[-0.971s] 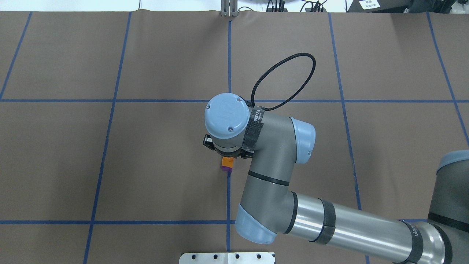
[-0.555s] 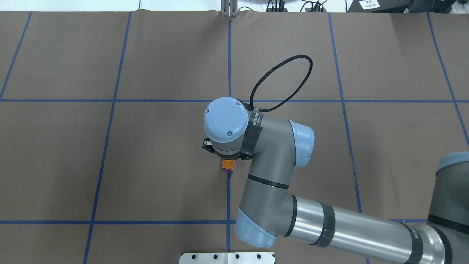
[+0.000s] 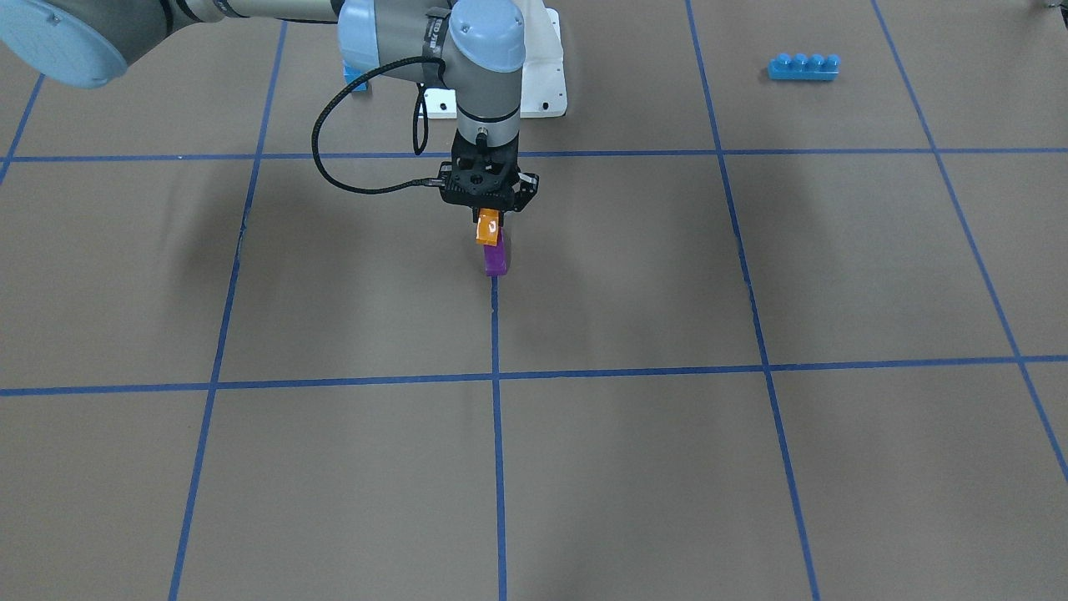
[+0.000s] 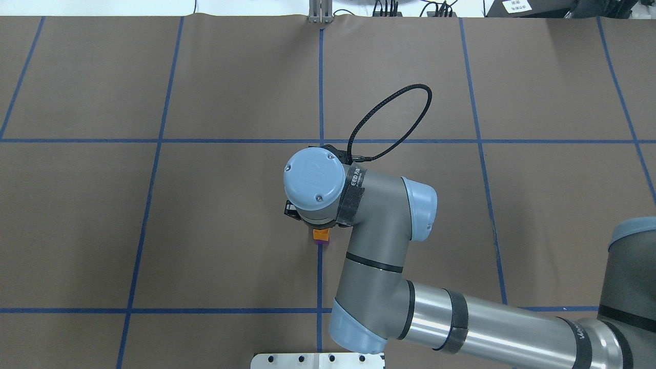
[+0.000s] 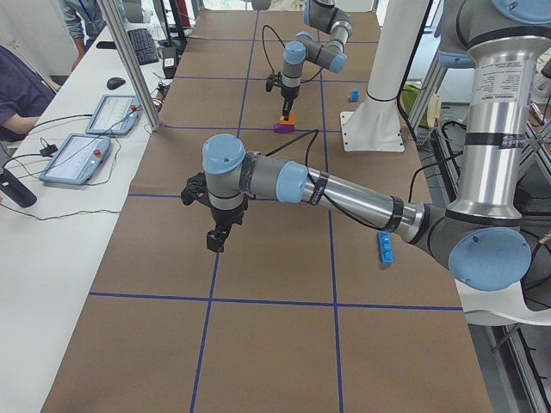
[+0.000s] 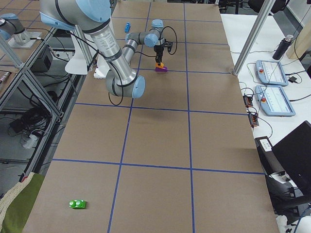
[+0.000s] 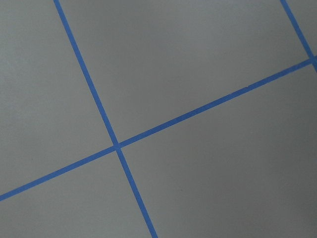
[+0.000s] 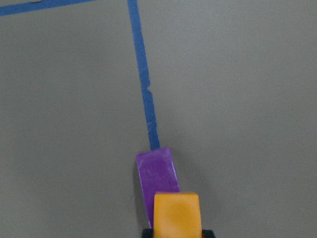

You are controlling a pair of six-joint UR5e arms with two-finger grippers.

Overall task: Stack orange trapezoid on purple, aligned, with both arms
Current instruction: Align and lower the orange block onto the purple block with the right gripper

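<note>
Glossy orange block, clamped in right fingers, hangs over sloped purple block on the bench; left fingers: empty, cannot tell whether open or closed.

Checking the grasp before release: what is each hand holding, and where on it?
Right hand grips the orange trapezoid by its upper end, over the purple. Left hand: nothing.

One orange trapezoid, one purple block, one long blue brick, one green piece.

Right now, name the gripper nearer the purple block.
Right. The right gripper, gripping the orange trapezoid, sits just above the purple block; the left gripper hovers far away.
</note>
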